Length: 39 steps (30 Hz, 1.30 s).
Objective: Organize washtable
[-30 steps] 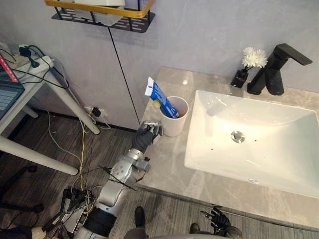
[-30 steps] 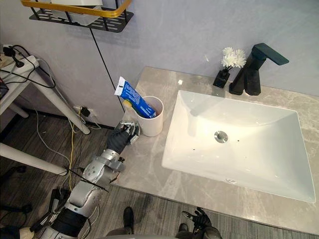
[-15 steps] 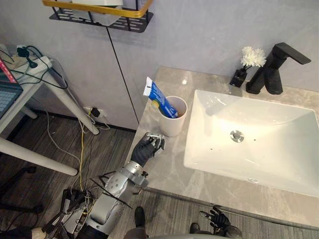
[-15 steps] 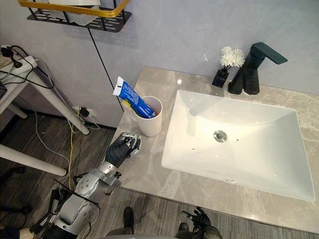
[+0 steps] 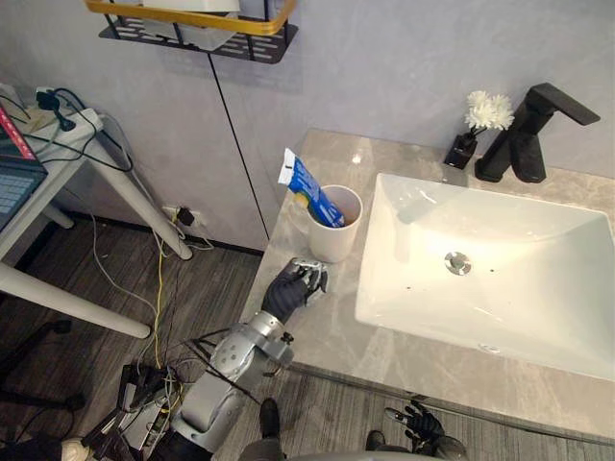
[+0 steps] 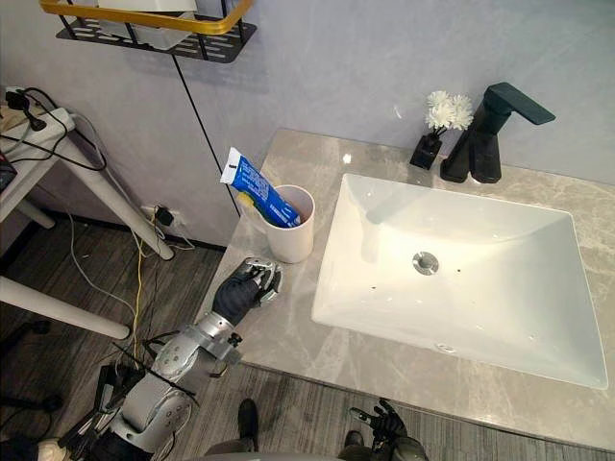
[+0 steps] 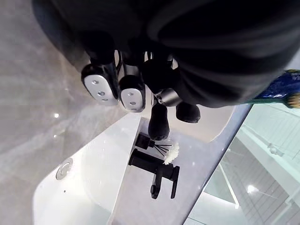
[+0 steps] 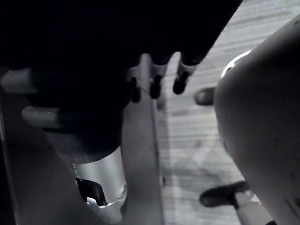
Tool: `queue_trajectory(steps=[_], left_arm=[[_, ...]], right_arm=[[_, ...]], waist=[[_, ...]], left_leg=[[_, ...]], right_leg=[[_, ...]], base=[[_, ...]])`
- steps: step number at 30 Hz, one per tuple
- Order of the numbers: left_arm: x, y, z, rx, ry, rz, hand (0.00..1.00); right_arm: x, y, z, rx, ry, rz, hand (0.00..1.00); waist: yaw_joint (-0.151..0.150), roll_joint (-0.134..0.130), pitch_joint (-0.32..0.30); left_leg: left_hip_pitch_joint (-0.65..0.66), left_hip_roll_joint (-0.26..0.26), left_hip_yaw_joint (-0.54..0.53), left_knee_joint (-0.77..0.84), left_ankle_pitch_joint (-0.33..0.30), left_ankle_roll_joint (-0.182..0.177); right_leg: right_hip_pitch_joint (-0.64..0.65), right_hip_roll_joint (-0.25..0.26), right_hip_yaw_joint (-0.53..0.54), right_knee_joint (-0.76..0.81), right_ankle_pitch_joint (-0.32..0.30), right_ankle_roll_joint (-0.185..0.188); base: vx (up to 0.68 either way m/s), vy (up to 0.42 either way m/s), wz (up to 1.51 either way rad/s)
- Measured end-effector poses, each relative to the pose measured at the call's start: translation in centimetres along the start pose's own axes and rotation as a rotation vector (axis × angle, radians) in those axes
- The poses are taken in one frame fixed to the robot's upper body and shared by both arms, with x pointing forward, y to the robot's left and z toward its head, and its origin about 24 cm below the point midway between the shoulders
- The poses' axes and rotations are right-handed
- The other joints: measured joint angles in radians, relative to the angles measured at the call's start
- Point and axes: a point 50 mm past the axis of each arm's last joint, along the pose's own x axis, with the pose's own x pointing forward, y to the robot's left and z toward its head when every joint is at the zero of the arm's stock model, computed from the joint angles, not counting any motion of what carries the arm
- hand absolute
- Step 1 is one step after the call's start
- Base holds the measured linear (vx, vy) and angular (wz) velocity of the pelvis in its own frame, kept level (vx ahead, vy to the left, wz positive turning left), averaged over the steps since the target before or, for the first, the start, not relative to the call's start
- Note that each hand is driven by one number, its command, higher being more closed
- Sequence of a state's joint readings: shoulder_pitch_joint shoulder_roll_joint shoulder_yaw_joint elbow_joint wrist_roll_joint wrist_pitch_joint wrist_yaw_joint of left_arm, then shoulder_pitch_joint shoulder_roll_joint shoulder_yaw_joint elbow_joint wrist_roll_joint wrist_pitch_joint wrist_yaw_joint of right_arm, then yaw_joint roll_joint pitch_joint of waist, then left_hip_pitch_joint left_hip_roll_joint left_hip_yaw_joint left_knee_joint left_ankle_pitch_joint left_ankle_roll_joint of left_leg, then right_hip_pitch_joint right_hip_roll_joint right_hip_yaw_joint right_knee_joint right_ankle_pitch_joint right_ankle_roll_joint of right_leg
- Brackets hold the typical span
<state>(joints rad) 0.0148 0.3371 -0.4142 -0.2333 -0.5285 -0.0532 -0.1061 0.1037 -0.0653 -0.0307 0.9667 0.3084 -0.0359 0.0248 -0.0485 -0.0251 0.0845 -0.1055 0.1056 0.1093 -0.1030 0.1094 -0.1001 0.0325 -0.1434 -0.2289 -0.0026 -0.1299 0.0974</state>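
A white cup (image 5: 336, 226) stands on the grey marble counter (image 5: 322, 331), left of the basin, with a blue toothpaste tube (image 5: 306, 187) leaning out of it to the left. My left hand (image 5: 292, 290) hovers over the counter just in front of the cup, apart from it. Its fingers (image 7: 99, 84) are curled and hold nothing. The tube's end (image 7: 281, 89) shows past the hand in the left wrist view. My right hand (image 5: 423, 423) hangs low below the counter's front edge, fingers (image 8: 154, 86) relaxed and empty.
A white basin (image 5: 384, 279) fills the counter's right part. A black faucet (image 5: 527, 134) and white flowers in a black vase (image 5: 479, 123) stand behind it. A black and yellow wall shelf (image 5: 192, 24) hangs above left; a white side table (image 5: 67, 144) stands at far left.
The left hand has drawn back from beside the cup toward the counter's front, then shifted slightly right. The cup and tube have not moved.
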Motion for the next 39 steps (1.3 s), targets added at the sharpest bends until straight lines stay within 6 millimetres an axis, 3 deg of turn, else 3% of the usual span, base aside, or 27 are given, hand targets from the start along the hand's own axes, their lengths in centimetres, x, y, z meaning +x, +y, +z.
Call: queue_trajectory(steps=[22, 33, 39], left_arm=[[2.2, -1.5, -0.6, 0.015, 0.008, -0.054, 1.0], [3.7, -1.0, -0.6, 0.041, -0.023, 0.009, 1.0], [4.8, 0.2, 0.1, 0.081, -0.045, 0.067, 1.0]], right_arm=[[0.3, 0.2, 0.3, 0.003, 0.004, 0.0, 0.0], [0.3, 0.7, 0.2, 0.028, 0.004, 0.006, 0.0], [0.3, 1.0, 0.2, 0.035, 0.003, 0.011, 0.0]], waist=[[-0.019, -0.002, -0.001], [-0.02, -0.023, -0.002], [-0.021, -0.034, 0.003]], left_leg=[[-0.001, 0.0, 0.001, 0.0, 0.0, 0.0], [0.0, 0.0, 0.007, 0.0, 0.0, 0.0], [0.0, 0.001, 0.014, 0.0, 0.0, 0.0]], right_leg=[[0.0, 0.0, -0.005, 0.002, 0.0, -0.001], [0.0, 0.0, 0.0, 0.0, 0.006, -0.009], [-0.004, 0.0, 0.011, -0.002, 0.008, -0.012]], base=[[0.0, 0.0, 0.0], [0.0, 0.0, 0.0], [0.0, 0.0, -0.02]])
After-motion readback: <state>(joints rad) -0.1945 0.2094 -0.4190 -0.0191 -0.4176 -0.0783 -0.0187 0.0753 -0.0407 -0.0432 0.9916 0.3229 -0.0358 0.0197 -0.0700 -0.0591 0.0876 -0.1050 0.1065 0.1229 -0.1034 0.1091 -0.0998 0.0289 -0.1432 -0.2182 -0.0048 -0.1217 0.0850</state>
